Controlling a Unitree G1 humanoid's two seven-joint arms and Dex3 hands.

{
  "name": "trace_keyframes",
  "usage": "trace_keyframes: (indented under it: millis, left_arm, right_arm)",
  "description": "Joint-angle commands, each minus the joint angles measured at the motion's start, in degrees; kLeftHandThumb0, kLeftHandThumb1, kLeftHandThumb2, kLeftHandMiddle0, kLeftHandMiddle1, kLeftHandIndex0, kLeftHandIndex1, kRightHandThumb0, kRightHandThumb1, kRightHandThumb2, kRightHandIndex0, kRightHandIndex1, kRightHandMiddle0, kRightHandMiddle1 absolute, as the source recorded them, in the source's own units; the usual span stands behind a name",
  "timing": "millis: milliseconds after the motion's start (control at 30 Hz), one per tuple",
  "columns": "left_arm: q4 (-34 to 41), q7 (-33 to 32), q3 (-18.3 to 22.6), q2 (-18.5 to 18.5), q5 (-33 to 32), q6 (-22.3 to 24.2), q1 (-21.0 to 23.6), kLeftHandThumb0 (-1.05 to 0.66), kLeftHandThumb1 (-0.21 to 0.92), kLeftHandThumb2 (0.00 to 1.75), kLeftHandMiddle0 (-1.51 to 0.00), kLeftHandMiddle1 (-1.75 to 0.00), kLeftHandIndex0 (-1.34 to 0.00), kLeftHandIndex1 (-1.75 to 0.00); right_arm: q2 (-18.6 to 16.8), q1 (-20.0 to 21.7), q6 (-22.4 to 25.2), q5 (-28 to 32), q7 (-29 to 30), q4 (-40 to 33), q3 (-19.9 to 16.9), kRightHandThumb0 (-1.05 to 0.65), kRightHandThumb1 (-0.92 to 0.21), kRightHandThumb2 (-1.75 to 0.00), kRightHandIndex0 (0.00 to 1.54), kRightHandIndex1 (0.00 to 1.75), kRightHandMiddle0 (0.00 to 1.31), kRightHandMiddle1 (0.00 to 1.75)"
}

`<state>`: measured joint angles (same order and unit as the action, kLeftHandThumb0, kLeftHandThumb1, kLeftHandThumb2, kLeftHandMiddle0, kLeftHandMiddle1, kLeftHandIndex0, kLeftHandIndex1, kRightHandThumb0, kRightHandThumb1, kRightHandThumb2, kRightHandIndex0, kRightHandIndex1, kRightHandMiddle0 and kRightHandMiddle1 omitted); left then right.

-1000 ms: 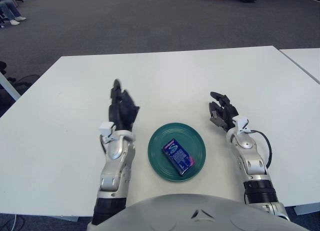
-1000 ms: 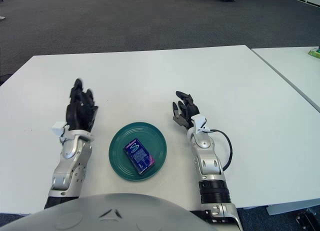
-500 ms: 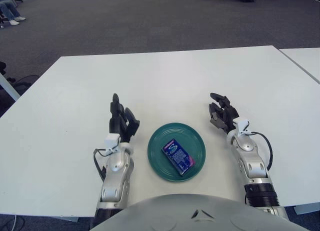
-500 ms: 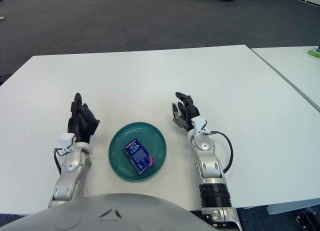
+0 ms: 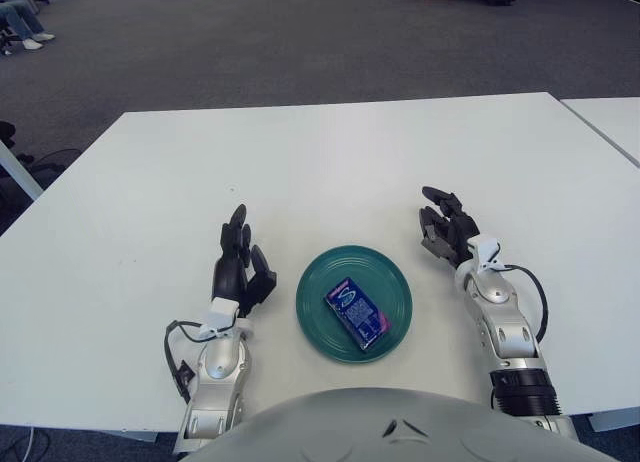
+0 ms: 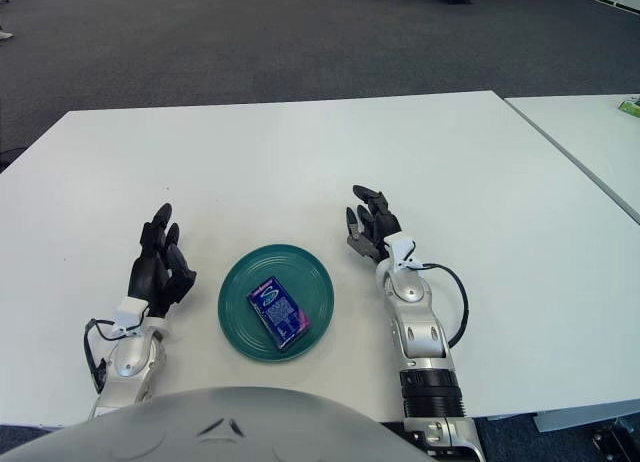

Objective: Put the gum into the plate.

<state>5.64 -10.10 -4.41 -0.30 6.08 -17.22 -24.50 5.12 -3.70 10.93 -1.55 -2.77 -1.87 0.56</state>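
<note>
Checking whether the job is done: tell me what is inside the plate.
The gum, a blue pack, lies flat in the green plate. The pack hides the plate's middle, so whatever is under it cannot be seen. Neither hand touches it.

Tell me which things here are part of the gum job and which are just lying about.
Part of the job:
gum, lying in the plate
plate, green
left hand, open, left of the plate
right hand, open, right of the plate

Just there:
table, white
second table, at the far right
</note>
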Motion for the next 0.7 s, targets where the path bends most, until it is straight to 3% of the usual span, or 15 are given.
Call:
trace_keyframes:
  millis: [0,200,433,500,567,667]
  left_arm:
    - [-3.4,-0.3,0.2,0.5,1.7,-2.7,-0.5,-0.96,0.92,1.02,-0.33,-0.02,-0.03,-0.74]
    - [-8.9,0.9,-0.6,0.9,2.4,-8.0,0.3,-0.99,0.92,1.00,-0.33,-0.01,-0.04,-0.78]
    - [-11.9,4.8,-0.9,2.2,0.0,-13.2,0.0,-1.03,0.92,1.00,-0.28,0.00,0.00,-0.66]
    - [-12.4,5.9,-0.8,2.3,-0.9,-13.9,0.2,-1.03,0.92,0.99,-0.27,0.00,0.00,-0.62]
    - [-12.8,6.9,-0.7,2.4,-1.8,-14.6,0.4,-1.04,0.92,0.99,-0.26,0.00,0.00,-0.58]
    - [-12.7,8.7,-0.8,2.8,-3.0,-14.3,1.0,-1.05,0.92,1.00,-0.22,0.00,0.00,-0.48]
  right_arm:
    - [0.2,-1.2,1.7,-0.1,-0.4,-0.1,0.2,-0.60,-0.92,-0.76,0.32,0.01,0.00,0.55]
    - [0.3,-1.5,2.1,0.0,-0.5,-0.7,0.1,-0.60,-0.92,-0.76,0.32,0.01,0.00,0.55]
    - [0.2,-1.6,2.4,-0.1,-0.5,-1.2,0.2,-0.60,-0.92,-0.76,0.32,0.01,0.00,0.55]
    - [-0.2,-4.9,-2.4,0.8,-2.9,-1.0,2.3,-0.63,-0.92,-0.81,0.25,0.01,0.00,0.48]
    - [-0.7,-9.9,-11.0,2.3,-7.3,0.4,6.0,-0.71,-0.92,-0.88,0.13,0.00,0.00,0.29]
    - [-1.3,-9.1,-19.1,2.9,-11.3,9.2,7.9,-0.79,-0.92,-0.95,0.04,0.00,0.00,0.10]
